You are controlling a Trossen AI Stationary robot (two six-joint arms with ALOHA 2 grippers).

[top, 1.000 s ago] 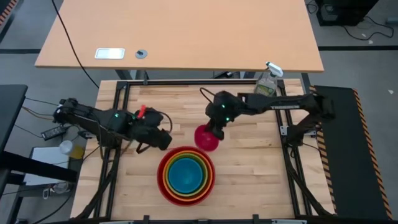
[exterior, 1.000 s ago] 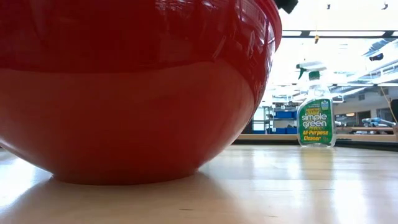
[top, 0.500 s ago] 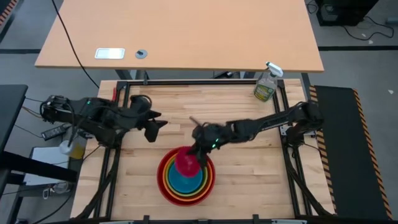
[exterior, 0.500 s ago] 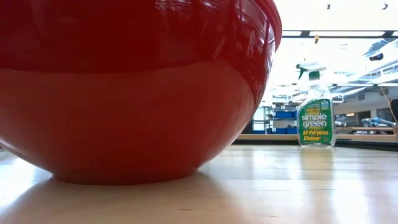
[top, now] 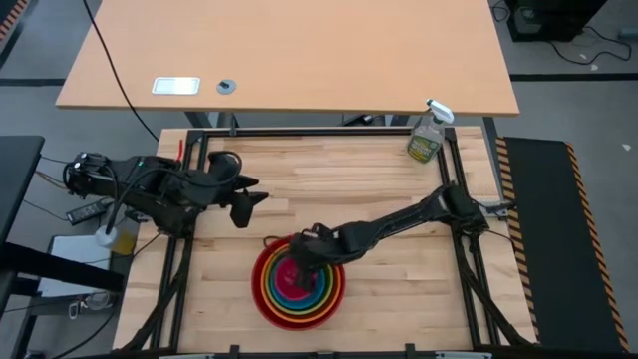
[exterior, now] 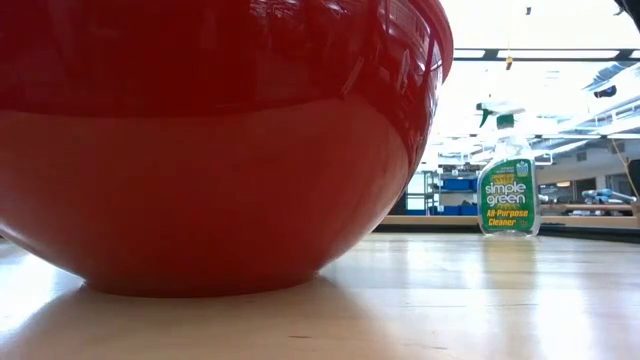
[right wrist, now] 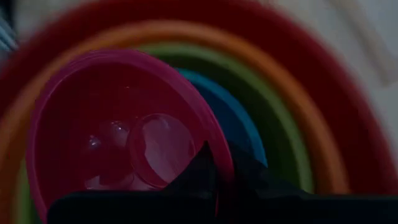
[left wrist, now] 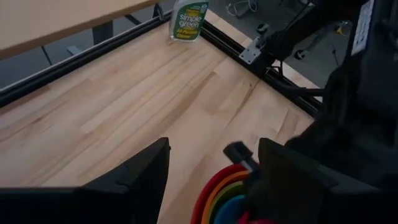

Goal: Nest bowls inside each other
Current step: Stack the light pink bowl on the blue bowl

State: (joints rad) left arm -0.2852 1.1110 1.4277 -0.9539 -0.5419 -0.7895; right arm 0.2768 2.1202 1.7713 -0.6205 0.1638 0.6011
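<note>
Now clamped on the rim of the magenta pink bowl (right wrist: 118,134), right gripper (top: 304,261) reaching low over the nested stack near the table's front edge. Pink bowl tilted inside the blue bowl (right wrist: 233,121), itself seated in the lime green bowl (top: 277,300), orange bowl (top: 265,295) and red bowl (top: 257,284). Fingers pinched tight across the pink rim in the right wrist view. Left gripper (top: 242,197) parked with jaws spread and holding nothing, back-left of the stack and well apart from it. Wide bare butcher-block table (top: 399,269) right of the stack. Simple Green spray bottle (top: 427,135) upright at the far right corner, well apart.
</note>
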